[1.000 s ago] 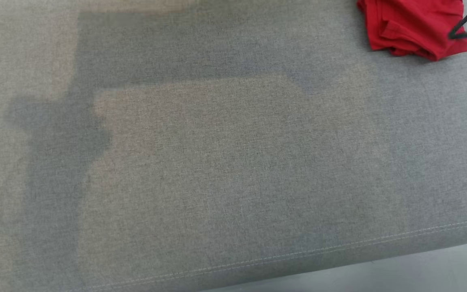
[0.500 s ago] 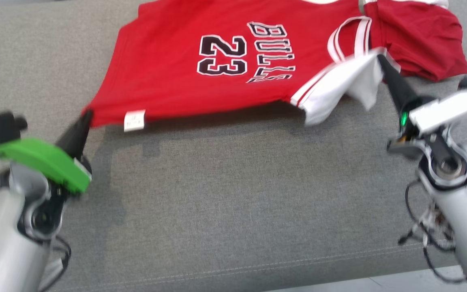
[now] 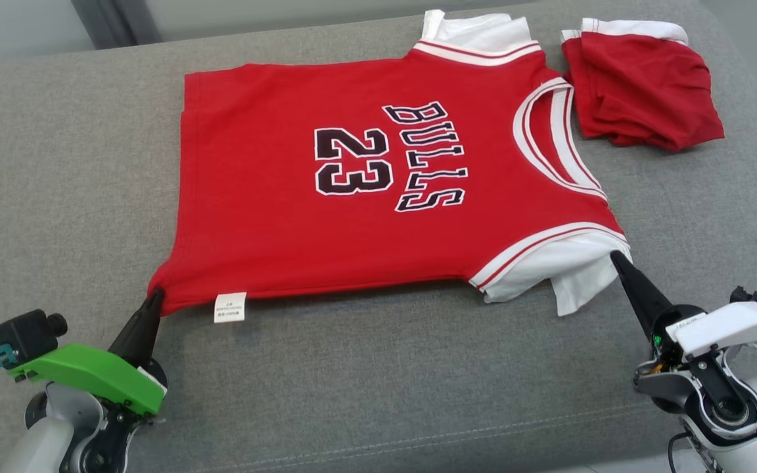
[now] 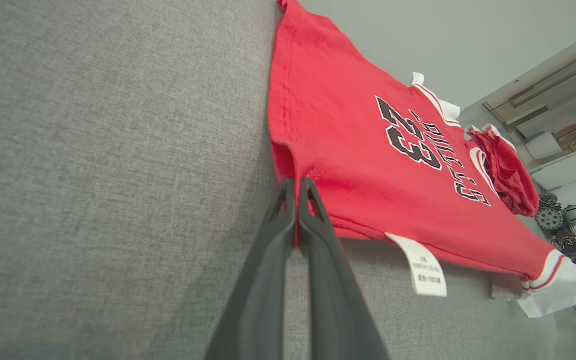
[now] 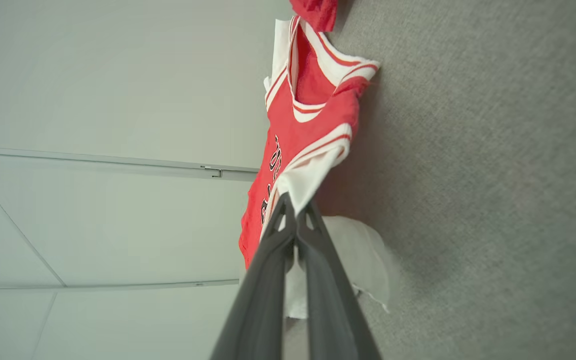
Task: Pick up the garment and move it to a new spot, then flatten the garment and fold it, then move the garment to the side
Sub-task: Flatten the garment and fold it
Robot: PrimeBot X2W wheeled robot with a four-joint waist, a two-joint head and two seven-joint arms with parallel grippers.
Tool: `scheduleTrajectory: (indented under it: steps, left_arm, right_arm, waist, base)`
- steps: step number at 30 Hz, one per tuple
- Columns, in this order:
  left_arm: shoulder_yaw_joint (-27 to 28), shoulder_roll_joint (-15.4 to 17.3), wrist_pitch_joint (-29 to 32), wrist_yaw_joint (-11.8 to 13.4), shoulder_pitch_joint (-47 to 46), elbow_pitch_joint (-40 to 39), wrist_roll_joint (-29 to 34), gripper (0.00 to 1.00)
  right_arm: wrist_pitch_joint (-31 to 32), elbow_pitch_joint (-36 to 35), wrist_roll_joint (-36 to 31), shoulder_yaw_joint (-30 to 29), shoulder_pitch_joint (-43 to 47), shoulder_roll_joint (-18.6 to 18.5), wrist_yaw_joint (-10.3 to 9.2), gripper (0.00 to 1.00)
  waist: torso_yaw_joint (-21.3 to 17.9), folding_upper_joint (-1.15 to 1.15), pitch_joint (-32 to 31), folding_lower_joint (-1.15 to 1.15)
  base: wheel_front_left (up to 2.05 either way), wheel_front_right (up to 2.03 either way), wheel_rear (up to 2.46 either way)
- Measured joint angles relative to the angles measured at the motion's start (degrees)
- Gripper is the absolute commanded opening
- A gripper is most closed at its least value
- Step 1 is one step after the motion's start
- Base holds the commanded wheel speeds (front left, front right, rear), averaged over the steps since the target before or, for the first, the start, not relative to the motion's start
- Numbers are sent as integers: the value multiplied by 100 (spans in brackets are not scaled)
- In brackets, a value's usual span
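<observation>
Holding the red short-sleeved "Bulls 23" jersey (image 3: pixel 365 197) taut left-to-right: left hand (image 3: pixel 154 295) pinched shut on the near hem corner, right hand (image 3: pixel 616 257) pinched shut on the near white sleeve. The jersey's body lies on the grey fabric cushion (image 3: pixel 378 381), on the far side of both hands.

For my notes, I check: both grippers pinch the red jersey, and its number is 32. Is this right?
Not quite. The head view shows number 23 on the jersey. The left gripper and right gripper do both pinch it.
</observation>
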Motion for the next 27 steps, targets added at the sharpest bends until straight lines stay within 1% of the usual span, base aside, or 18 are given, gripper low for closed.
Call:
scheduleTrajectory:
  steps: [3,10,13,16,20,27]
  left_arm:
    - [5,38,-133,-1,214,-133,-1,0]
    - [-51,129,-318,-14,642,-304,79,0]
    - [-152,188,-370,-16,783,-310,182,0]
    - [-153,204,-444,-16,904,-318,267,0]
    - [-163,210,-501,-18,993,-323,279,0]
    - [-281,179,-606,-18,995,-278,442,0]
  right_arm:
    - [123,-253,163,13,226,-48,1,0]
    - [321,-661,269,-18,685,-339,22,0]
    - [390,-738,342,-70,853,-446,27,0]
    - [597,-808,541,-42,1073,-534,49,0]
    - [666,-845,544,-12,1266,-653,49,0]
    - [648,-801,349,-77,1249,-780,51,0]
  waist:
    - [7,0,-34,0]
    - [18,0,-74,0]
    - [25,0,-117,0]
    - [34,0,-172,0]
    - [43,0,-200,0]
    - [24,0,-207,0]
  base:
    - [0,0,0]
    - [0,0,0]
    - [0,0,0]
    - [0,0,0]
    - [0,0,0]
    - [0,0,0]
